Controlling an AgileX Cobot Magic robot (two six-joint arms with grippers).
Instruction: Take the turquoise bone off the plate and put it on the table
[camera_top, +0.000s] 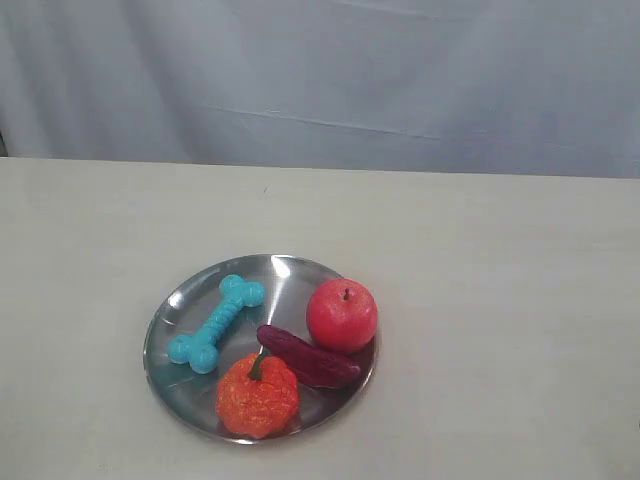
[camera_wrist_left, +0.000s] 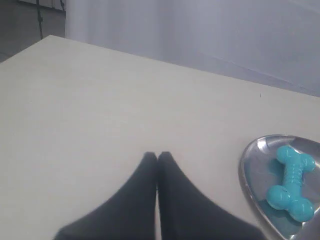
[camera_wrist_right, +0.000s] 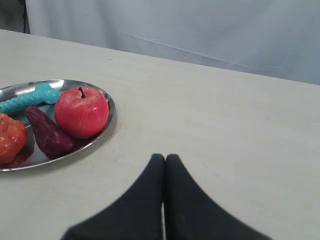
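Observation:
The turquoise bone (camera_top: 216, 323) lies slanted on the left half of the round silver plate (camera_top: 178, 392), which rests on the beige table (camera_top: 480, 260). The left wrist view shows the bone (camera_wrist_left: 291, 182) on the plate's edge (camera_wrist_left: 246, 172), well off to the side of my left gripper (camera_wrist_left: 157, 155), whose dark fingers are pressed together over bare table. My right gripper (camera_wrist_right: 165, 157) is likewise shut with nothing in it, above the table beside the plate (camera_wrist_right: 102, 135); one end of the bone (camera_wrist_right: 30, 98) shows behind the fruit. Neither gripper appears in the exterior view.
Sharing the plate are a red apple (camera_top: 342, 315), a dark purple sweet potato (camera_top: 308, 357) and an orange pumpkin toy (camera_top: 258, 396). A pale curtain (camera_top: 320, 80) hangs behind the table's far edge.

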